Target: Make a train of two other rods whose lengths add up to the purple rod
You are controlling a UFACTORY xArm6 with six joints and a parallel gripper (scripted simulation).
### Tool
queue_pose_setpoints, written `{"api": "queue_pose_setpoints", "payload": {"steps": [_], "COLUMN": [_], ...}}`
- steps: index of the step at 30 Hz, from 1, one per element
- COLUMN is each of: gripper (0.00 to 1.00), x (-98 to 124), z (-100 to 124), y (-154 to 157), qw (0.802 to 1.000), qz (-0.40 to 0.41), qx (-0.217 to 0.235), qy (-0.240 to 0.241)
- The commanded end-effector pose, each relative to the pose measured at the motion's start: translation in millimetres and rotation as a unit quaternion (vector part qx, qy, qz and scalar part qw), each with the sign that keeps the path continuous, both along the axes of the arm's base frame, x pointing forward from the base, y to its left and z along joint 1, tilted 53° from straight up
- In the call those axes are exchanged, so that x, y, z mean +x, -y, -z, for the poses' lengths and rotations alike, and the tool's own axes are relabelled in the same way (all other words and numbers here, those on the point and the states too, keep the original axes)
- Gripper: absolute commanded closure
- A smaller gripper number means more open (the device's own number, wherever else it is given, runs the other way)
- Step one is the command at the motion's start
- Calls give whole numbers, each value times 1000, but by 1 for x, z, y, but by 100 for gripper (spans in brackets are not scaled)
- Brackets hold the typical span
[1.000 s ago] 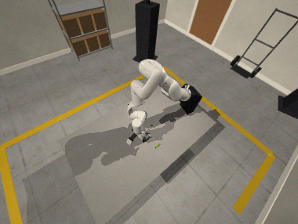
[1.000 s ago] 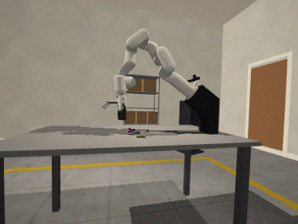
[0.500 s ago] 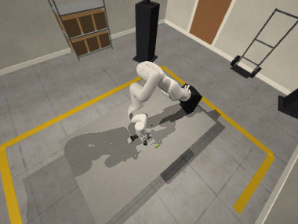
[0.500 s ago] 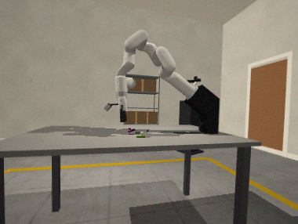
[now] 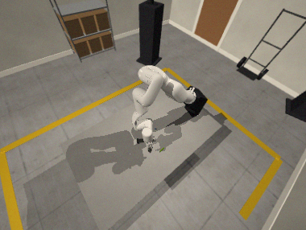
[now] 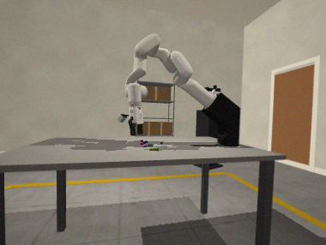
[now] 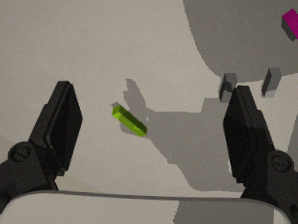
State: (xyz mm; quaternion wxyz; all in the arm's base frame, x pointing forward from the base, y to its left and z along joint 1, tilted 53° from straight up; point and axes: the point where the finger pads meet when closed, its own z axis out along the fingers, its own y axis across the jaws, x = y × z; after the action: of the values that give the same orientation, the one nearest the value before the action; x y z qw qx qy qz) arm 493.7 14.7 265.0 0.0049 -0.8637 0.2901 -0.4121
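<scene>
The lime rod (image 7: 129, 120) lies flat on the table (image 7: 133, 23), turned at a slant in the wrist view, in the gap between the gripper's (image 7: 154, 129) two dark fingers but apart from both. It is a short, bright bar throwing a thin shadow. At the right edge of that view a magenta rod (image 7: 290, 22) shows only in part. The fingers stand wide apart and hold nothing. The arm (image 6: 169, 60) arches up from its black base (image 6: 223, 116) and folds down, the wrist pointing at the tabletop — the gripper hangs above it. From the side, small coloured rods (image 6: 147, 146) cluster below; they are probably several, too small to sort. Grey floor, yellow line (image 5: 80, 110), a shelf (image 5: 86, 28), a brown door (image 6: 292, 113).
</scene>
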Motion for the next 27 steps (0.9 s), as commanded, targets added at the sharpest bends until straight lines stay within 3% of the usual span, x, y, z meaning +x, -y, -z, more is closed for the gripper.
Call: {"api": "queue_pose_setpoints", "payload": {"steps": [1, 11, 27], "gripper": [0, 0, 0], "x": [3, 5, 5], "z": [4, 8, 8], "y": [-9, -16, -17], "qw": [996, 990, 990], "qz": [58, 92, 94], "qx": [34, 76, 78], "qy": [50, 69, 70]}}
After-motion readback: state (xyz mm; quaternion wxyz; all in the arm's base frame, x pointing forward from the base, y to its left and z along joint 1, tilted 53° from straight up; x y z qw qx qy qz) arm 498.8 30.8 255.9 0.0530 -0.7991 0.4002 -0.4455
